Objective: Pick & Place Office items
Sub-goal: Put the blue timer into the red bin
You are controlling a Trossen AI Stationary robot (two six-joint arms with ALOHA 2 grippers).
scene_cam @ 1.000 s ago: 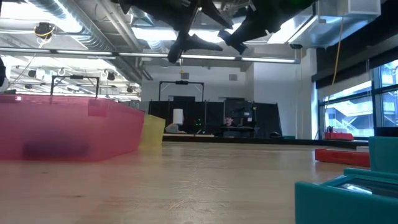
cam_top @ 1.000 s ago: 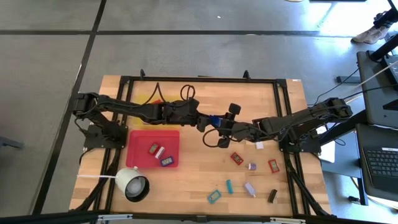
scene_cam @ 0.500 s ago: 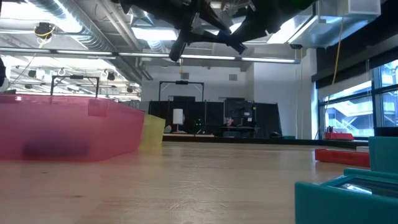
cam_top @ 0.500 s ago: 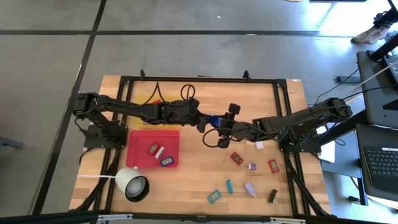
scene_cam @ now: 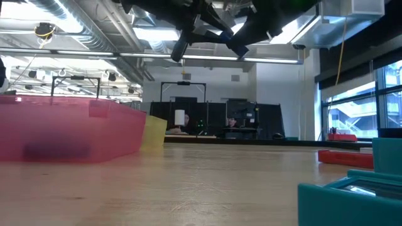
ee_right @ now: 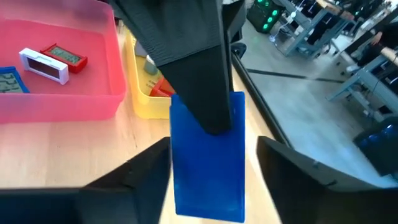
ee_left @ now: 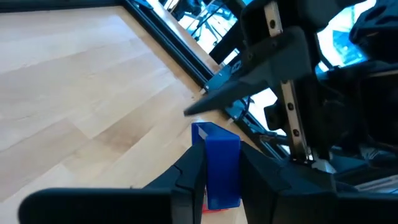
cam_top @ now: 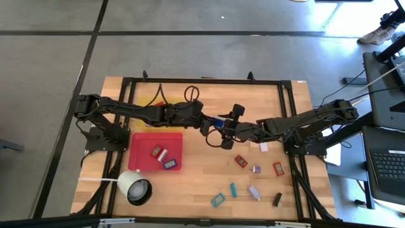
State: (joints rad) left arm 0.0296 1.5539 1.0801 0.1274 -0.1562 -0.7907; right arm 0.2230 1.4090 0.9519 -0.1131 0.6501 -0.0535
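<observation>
Both arms meet above the table's middle. My left gripper [cam_top: 214, 122] is shut on a blue block [cam_top: 218, 120], one of the office items. My right gripper [cam_top: 223, 126] is open. In the right wrist view its fingers [ee_right: 146, 171] stand on either side of the blue block [ee_right: 208, 168]; whether they touch it, I cannot tell. Three small pieces lie in the red tray [cam_top: 142, 142]. Several more, red [cam_top: 240, 161], purple [cam_top: 256, 170], teal [cam_top: 218, 200] and black [cam_top: 277, 199], lie loose on the wood toward the near right. My left gripper pinches the blue block between its two fingers [ee_left: 189, 177], coming about level from the table's left. The block's far end [ee_left: 214, 140] sticks out beyond the fingertips. It is lifted clear of the table.
A yellow tray [cam_top: 150, 101] sits behind the left arm, by the red tray's far side. A white round cup with a cord [cam_top: 135, 188] stands near the near-left corner. A black frame [cam_top: 202, 81] rims the table. Bare wood lies between the red tray and the loose pieces.
My right gripper has opened, letting go of the blue block that my left gripper has closed on, and its fingers now flank the block. The left arm and the block have kept still.
</observation>
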